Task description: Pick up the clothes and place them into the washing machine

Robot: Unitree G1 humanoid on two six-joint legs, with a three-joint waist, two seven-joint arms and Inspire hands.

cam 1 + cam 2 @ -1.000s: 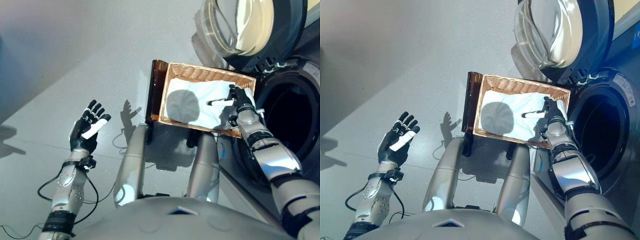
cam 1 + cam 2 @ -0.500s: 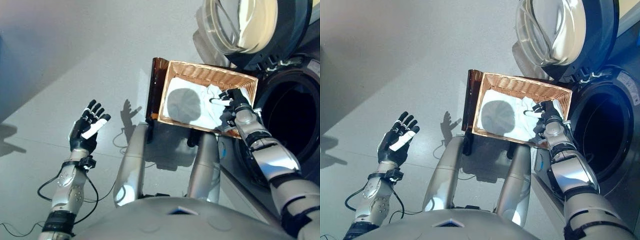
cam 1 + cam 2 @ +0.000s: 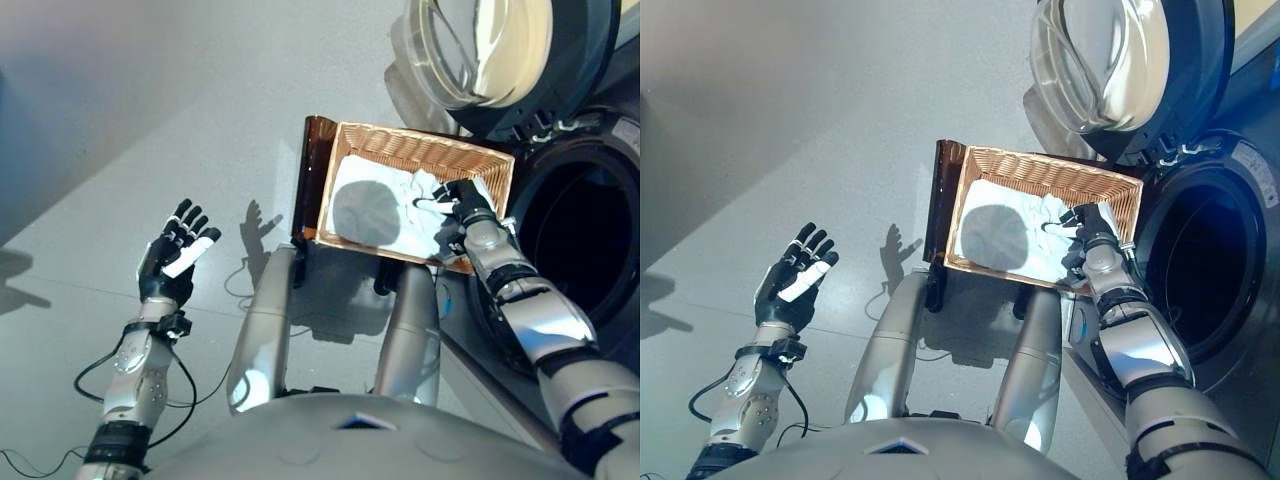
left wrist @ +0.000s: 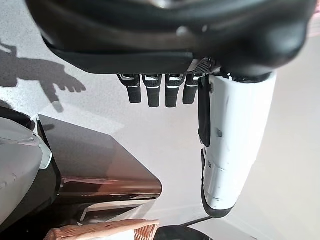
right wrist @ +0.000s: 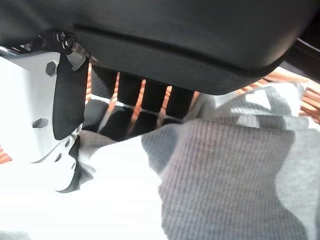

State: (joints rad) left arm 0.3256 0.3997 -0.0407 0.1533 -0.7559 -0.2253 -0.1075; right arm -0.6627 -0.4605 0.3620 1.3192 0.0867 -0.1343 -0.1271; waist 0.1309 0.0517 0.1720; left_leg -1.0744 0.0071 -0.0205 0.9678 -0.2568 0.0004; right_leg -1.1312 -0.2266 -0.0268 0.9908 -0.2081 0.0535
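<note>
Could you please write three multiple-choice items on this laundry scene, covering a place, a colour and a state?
1. Where is the white cloth?
A. in the wicker basket
B. on the floor
C. inside the washing machine

2. What colour is the cloth?
A. red
B. white
C. black

3. How is the washing machine's door?
A. shut
B. missing
C. swung open

Answers: 1 A, the cloth lies within the basket's woven walls, the right hand curled on it. 2 B, it is bright white. 3 C, the dark drum opening is exposed. The left hand is open over the floor.

Sunlit glossy grey floor (image 3: 200, 110)
</note>
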